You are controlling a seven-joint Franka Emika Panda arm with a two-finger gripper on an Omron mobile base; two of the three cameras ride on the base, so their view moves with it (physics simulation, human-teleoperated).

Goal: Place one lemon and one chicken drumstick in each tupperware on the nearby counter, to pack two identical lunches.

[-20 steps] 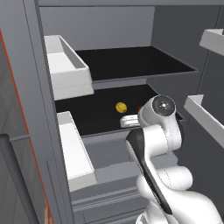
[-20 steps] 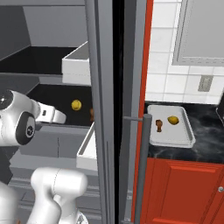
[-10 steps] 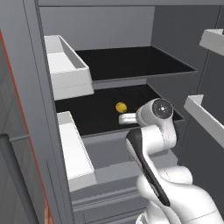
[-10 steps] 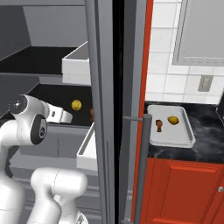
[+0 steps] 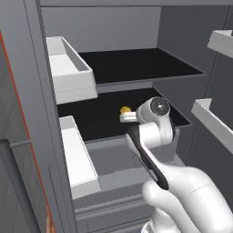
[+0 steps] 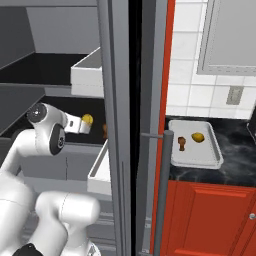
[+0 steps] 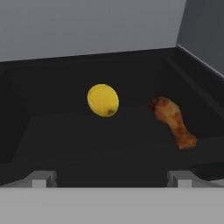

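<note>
A yellow lemon point(image 7: 103, 100) lies on the black fridge shelf point(image 7: 65, 140), with a brown chicken drumstick point(image 7: 174, 122) to its right. My gripper point(image 7: 111, 178) is open and hangs a short way in front of both, holding nothing. From the left base view, the gripper point(image 5: 125, 117) sits just short of the lemon point(image 5: 124, 109). The right base view has the lemon point(image 6: 87, 119) and the drumstick point(image 6: 105, 130) beyond the gripper point(image 6: 83, 125). On the counter point(image 6: 235, 167), a whitish-grey tupperware point(image 6: 197, 156) holds another lemon point(image 6: 198, 136) and another drumstick point(image 6: 181, 143).
A white drawer point(image 5: 68, 73) juts out above the shelf and a second one point(image 5: 79, 157) below it on the left. The grey fridge door edge point(image 6: 117, 125) stands between the fridge and the counter. Red-brown cabinet doors point(image 6: 210, 220) run under the counter.
The hand has moved deeper into the fridge, closer to the lemon. The jaws stay open. The lemon and drumstick have not moved.
</note>
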